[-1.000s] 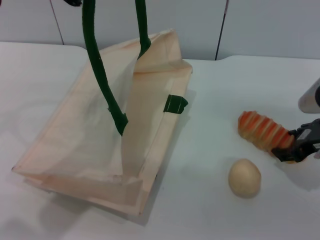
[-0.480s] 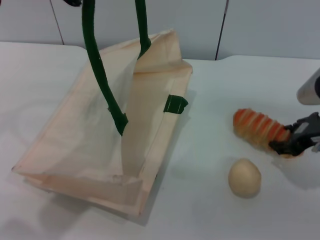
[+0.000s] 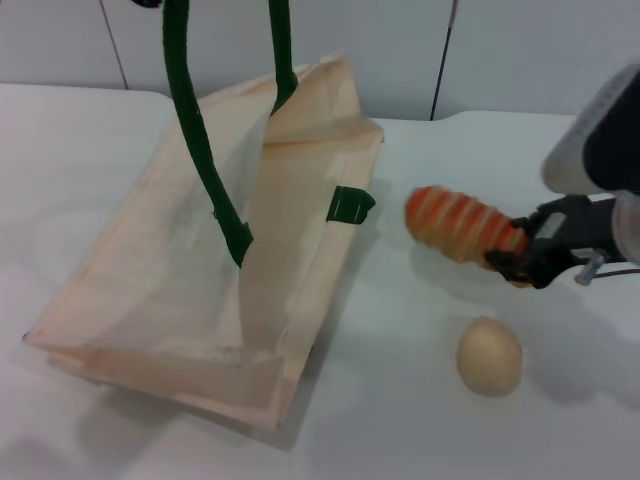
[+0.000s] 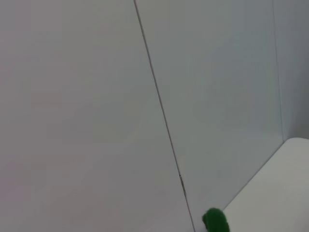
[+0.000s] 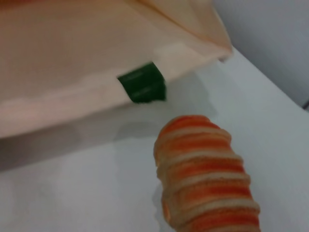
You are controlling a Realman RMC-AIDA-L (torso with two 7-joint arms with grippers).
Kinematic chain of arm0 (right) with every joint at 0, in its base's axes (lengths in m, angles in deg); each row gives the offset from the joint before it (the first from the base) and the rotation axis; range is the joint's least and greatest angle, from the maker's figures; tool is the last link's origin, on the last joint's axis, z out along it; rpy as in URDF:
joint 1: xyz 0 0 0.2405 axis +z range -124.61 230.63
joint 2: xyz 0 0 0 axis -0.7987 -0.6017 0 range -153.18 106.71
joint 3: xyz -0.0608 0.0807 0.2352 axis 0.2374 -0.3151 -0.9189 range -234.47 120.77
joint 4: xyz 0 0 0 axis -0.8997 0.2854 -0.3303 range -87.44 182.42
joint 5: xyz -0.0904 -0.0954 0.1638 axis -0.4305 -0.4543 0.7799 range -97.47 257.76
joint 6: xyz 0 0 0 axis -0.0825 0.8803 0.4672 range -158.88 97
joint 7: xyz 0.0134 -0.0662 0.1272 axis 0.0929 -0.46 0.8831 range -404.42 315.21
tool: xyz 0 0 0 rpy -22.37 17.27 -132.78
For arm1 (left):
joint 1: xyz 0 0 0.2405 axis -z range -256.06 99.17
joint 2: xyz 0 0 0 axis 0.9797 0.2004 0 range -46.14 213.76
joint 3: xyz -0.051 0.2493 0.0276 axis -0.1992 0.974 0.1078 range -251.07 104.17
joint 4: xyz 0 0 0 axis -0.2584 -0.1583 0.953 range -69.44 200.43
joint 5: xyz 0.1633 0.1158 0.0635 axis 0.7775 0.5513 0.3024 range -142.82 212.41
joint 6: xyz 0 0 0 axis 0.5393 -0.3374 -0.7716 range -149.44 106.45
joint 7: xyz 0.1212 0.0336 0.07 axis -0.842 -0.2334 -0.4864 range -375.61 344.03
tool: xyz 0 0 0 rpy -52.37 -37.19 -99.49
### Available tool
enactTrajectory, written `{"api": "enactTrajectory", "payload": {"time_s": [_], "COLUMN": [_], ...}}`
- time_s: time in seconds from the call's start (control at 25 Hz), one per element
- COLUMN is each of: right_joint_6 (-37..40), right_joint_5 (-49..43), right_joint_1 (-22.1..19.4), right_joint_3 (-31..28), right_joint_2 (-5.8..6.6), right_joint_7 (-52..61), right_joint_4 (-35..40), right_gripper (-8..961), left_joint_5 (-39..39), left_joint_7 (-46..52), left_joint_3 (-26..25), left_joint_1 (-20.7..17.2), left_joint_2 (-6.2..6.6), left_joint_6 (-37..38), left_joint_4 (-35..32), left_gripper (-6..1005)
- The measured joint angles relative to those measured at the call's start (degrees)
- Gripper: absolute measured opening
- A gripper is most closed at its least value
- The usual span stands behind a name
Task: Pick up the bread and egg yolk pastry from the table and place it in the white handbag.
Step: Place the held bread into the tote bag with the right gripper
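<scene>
The bread [image 3: 462, 225], a tan loaf with orange-red stripes, hangs above the table to the right of the white handbag [image 3: 215, 250]. My right gripper [image 3: 525, 258] is shut on its right end. In the right wrist view the bread [image 5: 205, 183] points toward the handbag [image 5: 91, 63] and its green tab [image 5: 143, 83]. The egg yolk pastry [image 3: 489, 355], a pale round ball, rests on the table below the gripper. The handbag's mouth is held open by green rope handles [image 3: 195, 120] running up out of view. My left gripper is out of sight; only a green handle end [image 4: 215, 221] shows in its wrist view.
The white table [image 3: 420, 420] stretches around the bag, with a grey panelled wall [image 3: 500, 50] behind it. A green tab [image 3: 350, 206] sticks out from the bag's right edge, close to the bread's free end.
My right gripper has lifted the bread off the table and carried it left toward the handbag. The pastry and the bag have stayed in place.
</scene>
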Motion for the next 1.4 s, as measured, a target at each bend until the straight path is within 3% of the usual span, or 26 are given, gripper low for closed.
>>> {"api": "enactTrajectory", "payload": {"time_s": [0.56,1.4], "right_joint_6": [0.9,3.0], "right_joint_5": [2.5,2.2], "right_joint_1": [-1.2,-3.7], "right_joint_3": [4.2,3.8], "right_joint_2": [0.1,0.27], "right_joint_7": [1.8,1.7], "right_joint_4": [9.1,12.9], "right_gripper": [358,329], "left_joint_5": [-1.5,-1.7], "left_joint_7": [-0.9,-2.4], "left_joint_3": [-0.2,-0.4], "left_joint_1": [0.1,0.2], "left_joint_2": [0.0,0.0], "left_joint_6": [0.3,0.0], "left_joint_4": [0.0,0.0], "left_gripper": [122,122]}}
